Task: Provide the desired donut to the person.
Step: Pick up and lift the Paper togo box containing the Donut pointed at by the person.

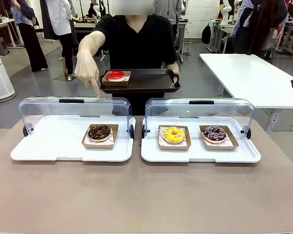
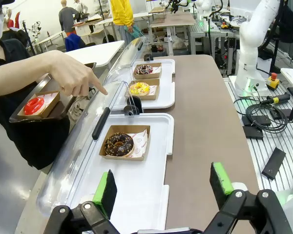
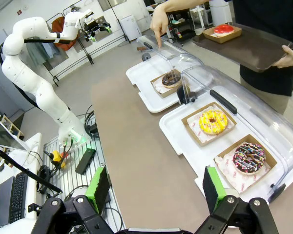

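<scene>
The chocolate donut (image 1: 99,132), dotted with sprinkles, sits in its shallow cardboard boat (image 1: 89,143) on the left display tray (image 1: 44,148). The person's pointing hand (image 1: 88,73) hangs just behind and above the donut, forefinger aimed down at it over the raised clear lid (image 1: 73,108), so this looks like the wanted one. The left gripper (image 2: 162,180) hovers on the robot's side of the donut, well apart from it, jaws spread wide and empty. The right gripper (image 3: 156,178) is farther from it, beyond the yellow donut (image 1: 173,135), also spread and holding nothing. As I judge the risks, a reach from above could knock the lid or the finger so close behind the donut. Pinching the donut itself would crush the icing, while pinching one thin wall of the boat could tip it and slide the donut out. The dark serving tray (image 1: 151,82) behind the donut is steadied by the person's other hand (image 1: 174,74) alone and already carries a red donut (image 1: 116,75), so a heavy set-down could tilt it. Whether the fingertip touches the lid I cannot tell; glare blurs the lid's rear edge, but the hand on the serving tray is plainly visible
</scene>
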Robot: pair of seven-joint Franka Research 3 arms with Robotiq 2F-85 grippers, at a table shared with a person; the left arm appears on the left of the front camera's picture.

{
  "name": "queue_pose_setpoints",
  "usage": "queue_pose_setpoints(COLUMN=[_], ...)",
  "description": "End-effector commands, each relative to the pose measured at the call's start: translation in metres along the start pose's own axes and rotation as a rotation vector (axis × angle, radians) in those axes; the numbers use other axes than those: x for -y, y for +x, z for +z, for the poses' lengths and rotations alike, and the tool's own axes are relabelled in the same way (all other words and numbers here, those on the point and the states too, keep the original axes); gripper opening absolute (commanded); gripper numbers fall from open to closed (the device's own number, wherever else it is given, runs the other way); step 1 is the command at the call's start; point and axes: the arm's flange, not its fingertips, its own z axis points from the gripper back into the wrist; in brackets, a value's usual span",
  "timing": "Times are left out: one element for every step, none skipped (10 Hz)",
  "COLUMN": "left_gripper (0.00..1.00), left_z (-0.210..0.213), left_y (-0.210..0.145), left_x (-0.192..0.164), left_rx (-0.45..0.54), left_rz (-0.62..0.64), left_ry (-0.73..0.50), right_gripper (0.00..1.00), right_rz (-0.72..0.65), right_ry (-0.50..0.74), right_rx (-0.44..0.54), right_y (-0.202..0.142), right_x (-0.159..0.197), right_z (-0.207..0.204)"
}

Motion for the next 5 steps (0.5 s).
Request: queue_pose_setpoints(left_gripper=[1.00,1.00,1.00,1.00,1.00], left_z=[0.0008,0.0008,0.0008,0.0008,-0.0001], left_y=[-0.0002,-0.0002,-0.0002,-0.0002,0.0000], left_x=[0.0002,0.0002,0.0002,0.0002,0.0000], left_rx=[0.003,0.003,0.003,0.003,0.000], left_rz=[-0.010,-0.010,-0.010,-0.010,0.000], left_ry=[0.008,0.008,0.008,0.008,0.000], right_gripper=[1.00,1.00,1.00,1.00,1.00], right_rz=[0.008,0.008,0.008,0.008,0.008], right_ry=[0.010,0.010,0.010,0.010,0.010], right_rx=[0.020,0.020,0.020,0.020,0.020], right_y=[0.0016,0.0016,0.0016,0.0016,0.0016], right_x=[0.0012,0.0012,0.0012,0.0012,0.0012], right_z=[-0.0009,-0.0009,-0.0009,-0.0009,-0.0009])
